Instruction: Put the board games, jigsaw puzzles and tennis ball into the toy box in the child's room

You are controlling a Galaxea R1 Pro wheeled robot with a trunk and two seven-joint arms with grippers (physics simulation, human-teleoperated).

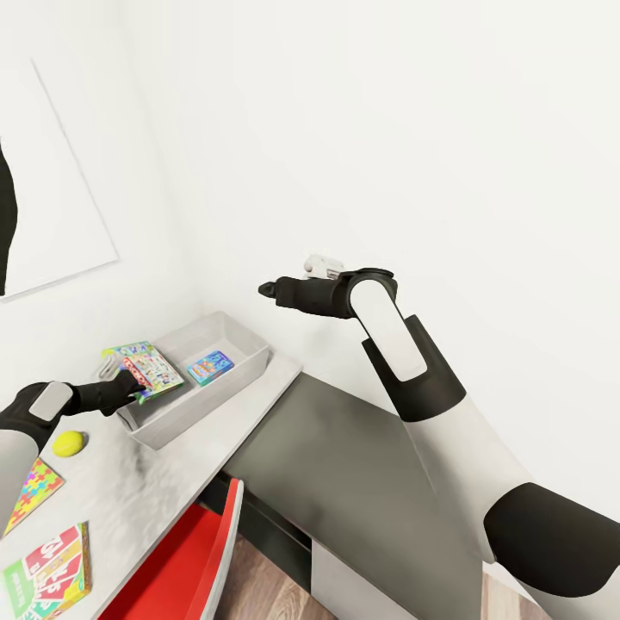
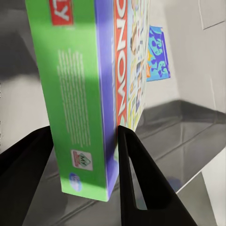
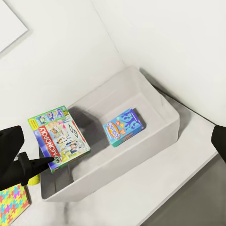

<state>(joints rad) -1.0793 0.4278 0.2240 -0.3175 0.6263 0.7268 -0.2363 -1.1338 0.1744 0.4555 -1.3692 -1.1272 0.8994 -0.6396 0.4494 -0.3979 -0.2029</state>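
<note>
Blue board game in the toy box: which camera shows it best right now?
The right wrist view: the blue board game lies whole and unobstructed on the toy box floor. The head view shows it small; the left wrist view shows part behind the held green-bordered game.

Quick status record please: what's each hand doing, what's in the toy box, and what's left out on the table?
left hand: shut on green-bordered board game, held over the toy box
right hand: raised near the wall, holding nothing; open or shut unclear
in toy box: blue board game
left on table: tennis ball, one jigsaw puzzle, SKIP-BO board game
</note>
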